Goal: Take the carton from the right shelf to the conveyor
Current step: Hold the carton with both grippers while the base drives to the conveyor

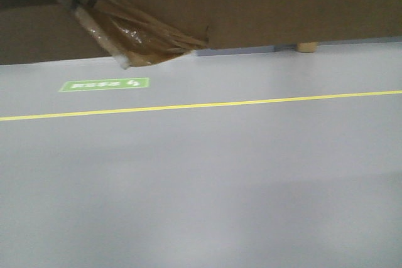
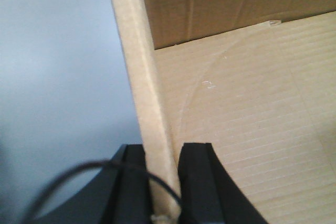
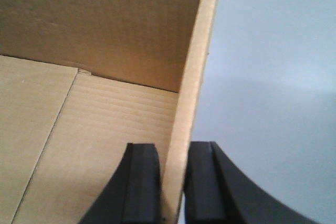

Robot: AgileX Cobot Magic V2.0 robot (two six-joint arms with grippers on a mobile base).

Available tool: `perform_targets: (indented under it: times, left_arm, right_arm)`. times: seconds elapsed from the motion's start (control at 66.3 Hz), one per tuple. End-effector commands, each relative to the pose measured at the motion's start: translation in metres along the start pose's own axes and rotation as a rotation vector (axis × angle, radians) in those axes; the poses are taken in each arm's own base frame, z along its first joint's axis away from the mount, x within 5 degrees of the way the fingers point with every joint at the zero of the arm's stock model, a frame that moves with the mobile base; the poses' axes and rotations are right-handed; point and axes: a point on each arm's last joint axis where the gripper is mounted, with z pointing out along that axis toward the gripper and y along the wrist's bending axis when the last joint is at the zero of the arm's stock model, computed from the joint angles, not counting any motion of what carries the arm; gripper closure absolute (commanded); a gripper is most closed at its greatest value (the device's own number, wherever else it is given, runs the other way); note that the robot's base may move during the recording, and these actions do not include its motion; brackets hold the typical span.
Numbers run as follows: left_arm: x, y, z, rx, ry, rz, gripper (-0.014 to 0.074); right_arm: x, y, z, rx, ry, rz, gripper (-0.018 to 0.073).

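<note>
Black pads of the left end effector [image 2: 164, 182] and right end effector [image 3: 172, 182] each clamp one side wall of the carton [image 1: 282, 10], suspended over the floor [image 1: 201, 186]; unequal arm motion could buckle a wall and drop it.

The carton [image 1: 282, 10] sits above the floor [image 1: 201, 186], with the left gripper [image 2: 163, 182] astride its left wall and the right gripper [image 3: 173, 182] astride its right wall, one finger inside and one outside, and a tape flap [image 1: 135, 36] under its lower edge above a floor label [image 1: 105, 84].
</note>
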Motion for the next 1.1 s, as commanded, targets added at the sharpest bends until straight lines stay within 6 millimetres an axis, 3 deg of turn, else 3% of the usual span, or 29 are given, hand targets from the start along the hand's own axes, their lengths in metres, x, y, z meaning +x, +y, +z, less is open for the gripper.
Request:
perform_targets:
  times: [0.0, 1.086]
  left_arm:
    - [-0.0037, -0.0095, -0.0055, 0.088, -0.046, -0.005, 0.0614]
    - [-0.0051, -0.0058, -0.0053, 0.048, -0.062, 0.010, 0.0614]
  right_arm:
    - [-0.0069, 0.0055, -0.0035, -0.055, -0.079, 0.003, 0.0620]
    - [-0.0087, 0.0058, -0.0039, -0.059, -0.100, 0.004, 0.0620]
